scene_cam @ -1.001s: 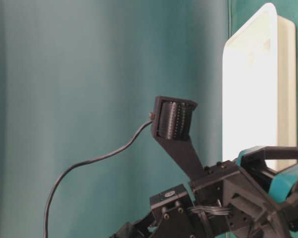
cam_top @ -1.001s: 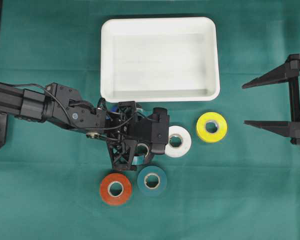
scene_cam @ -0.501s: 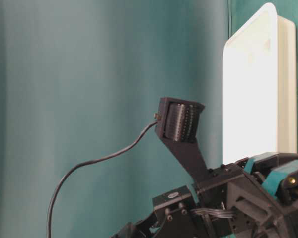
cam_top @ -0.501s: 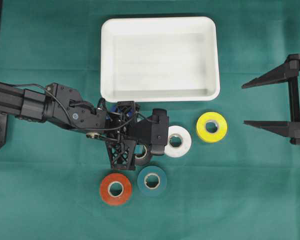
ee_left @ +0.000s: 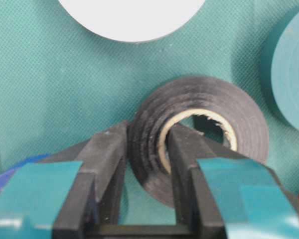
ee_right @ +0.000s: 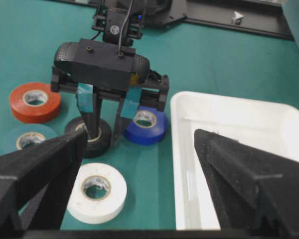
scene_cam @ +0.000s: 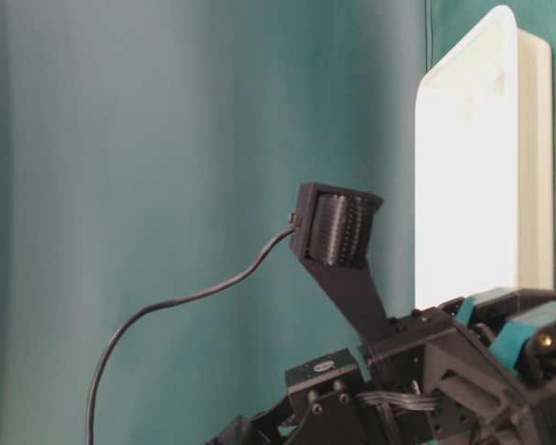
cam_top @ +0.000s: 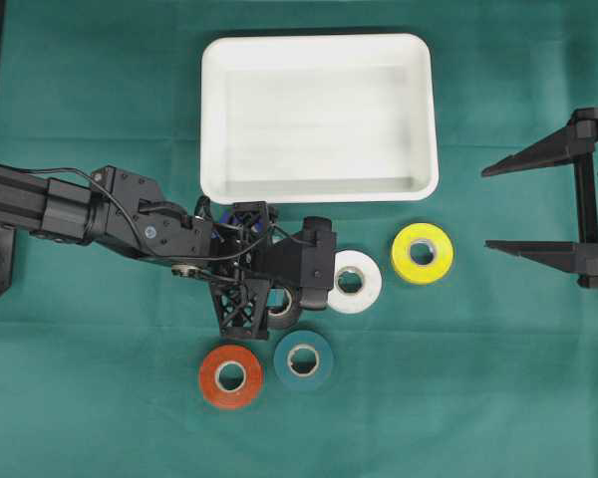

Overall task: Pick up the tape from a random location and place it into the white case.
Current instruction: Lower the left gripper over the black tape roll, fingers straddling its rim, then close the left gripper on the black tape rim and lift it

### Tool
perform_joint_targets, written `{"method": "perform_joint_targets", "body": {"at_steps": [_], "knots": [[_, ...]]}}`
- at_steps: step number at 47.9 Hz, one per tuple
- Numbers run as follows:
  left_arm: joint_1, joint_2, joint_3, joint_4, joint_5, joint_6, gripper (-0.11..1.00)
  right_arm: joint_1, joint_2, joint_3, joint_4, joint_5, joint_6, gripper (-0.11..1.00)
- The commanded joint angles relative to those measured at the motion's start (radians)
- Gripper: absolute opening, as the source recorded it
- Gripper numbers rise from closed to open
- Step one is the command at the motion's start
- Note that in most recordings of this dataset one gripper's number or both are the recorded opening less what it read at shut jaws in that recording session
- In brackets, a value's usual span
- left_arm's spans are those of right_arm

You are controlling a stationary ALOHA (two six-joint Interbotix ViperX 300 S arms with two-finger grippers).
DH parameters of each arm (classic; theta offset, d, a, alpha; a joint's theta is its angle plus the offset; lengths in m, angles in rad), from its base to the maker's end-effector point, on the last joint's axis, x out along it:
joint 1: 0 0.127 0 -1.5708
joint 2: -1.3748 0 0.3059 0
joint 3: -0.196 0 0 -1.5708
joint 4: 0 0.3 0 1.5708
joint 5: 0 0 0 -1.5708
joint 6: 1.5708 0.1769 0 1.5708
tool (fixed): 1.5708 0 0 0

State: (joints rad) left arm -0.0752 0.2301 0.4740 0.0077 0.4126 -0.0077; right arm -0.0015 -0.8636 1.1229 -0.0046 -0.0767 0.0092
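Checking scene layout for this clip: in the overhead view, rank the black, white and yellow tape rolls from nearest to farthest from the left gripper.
1. Black tape roll, clamped in the left gripper.
2. White tape roll, just right of it.
3. Yellow tape roll, farther right.

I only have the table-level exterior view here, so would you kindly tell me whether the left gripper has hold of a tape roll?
Observer: Yes. The left gripper is shut on the black tape roll, one finger outside its wall and one inside its core.
Operator: Thank you. Is anything in the white case yet?
Observer: No, the white case holds no tape in the overhead view.
Operator: And the right gripper?
Observer: The right gripper stands open at the right edge, apart from the yellow roll.
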Motion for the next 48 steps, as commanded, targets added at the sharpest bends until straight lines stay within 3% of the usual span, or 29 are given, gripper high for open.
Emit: {"method": "perform_joint_targets", "body": {"at_steps": [1, 48], "knots": [[-0.005, -0.048, -0.021, 0.000, 0.017, -0.003, 0.18, -0.002, 0.005, -0.018, 0.000, -0.005, 0.002, 0.91], [-0.009, -0.391, -0.138, 0.000, 0.287, -0.006, 0.18, -0.002, 0.002, -0.021, 0.002, 0.003, 0.003, 0.90]]}}
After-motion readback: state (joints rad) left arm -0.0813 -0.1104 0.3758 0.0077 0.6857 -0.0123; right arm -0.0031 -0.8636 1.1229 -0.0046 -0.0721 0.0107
